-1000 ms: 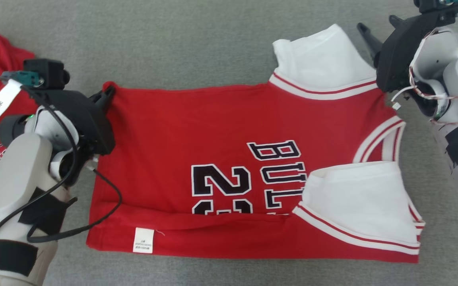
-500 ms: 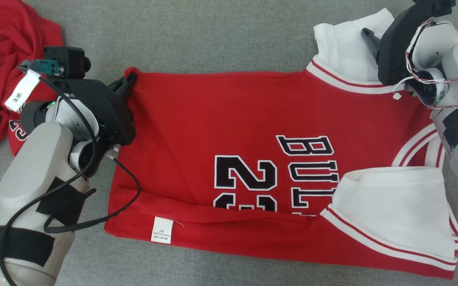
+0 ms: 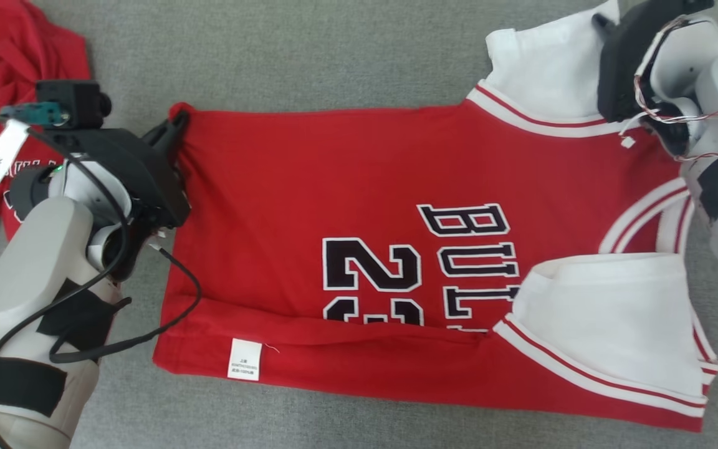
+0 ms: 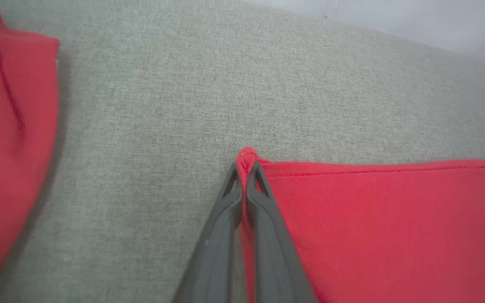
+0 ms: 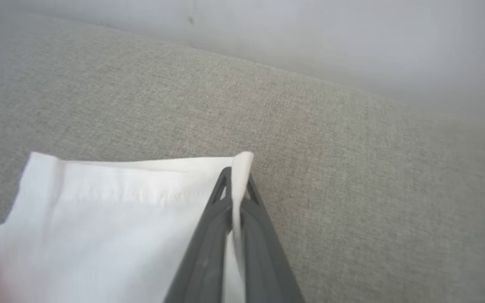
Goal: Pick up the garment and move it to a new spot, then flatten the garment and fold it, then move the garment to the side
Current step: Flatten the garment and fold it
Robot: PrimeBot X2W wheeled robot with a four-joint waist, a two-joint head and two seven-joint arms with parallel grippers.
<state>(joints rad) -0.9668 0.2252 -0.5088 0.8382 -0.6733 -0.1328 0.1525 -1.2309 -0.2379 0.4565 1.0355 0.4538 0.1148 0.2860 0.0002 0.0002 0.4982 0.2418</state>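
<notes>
surface (image 3: 309, 56): grey woven cloth. Looks a bit grippy, so I'd guess fabric dragged over it bunches rather than slides.
jersey (image 3: 334, 181): red, spread mostly flat across the middle of the head view, with the hem end at 9 o'clock and the shoulders at 3. The edge at 6 o'clock is turned up over itself in a strip.
handling: soft, light and zero stiffness imo. It'll flop anywhere it isn't held, so it needs two holds far apart with the cloth kept taut between them.
red pile (image 3: 28, 43): another crumpled red garment at 10 o'clock, apart from the jersey.
near sleeve (image 3: 602, 318): white, at 4 o'clock, folded in over the chest.
far sleeve (image 3: 546, 68): white, sticking out at 1 o'clock.
left gripper (image 4: 246, 172): clamped on the jersey's hem corner at 10 o'clock, with red cloth pinched between the fingers.
right gripper (image 5: 236, 179): closed on the far sleeve's edge at 1 o'clock, with white cloth between the fingers.
tag (image 3: 244, 360): small white care label at 7 o'clock, on the turned-up strip.
where to grab: corners and hems, I reckon, since the doubled seams should slip less than a single layer.
</notes>
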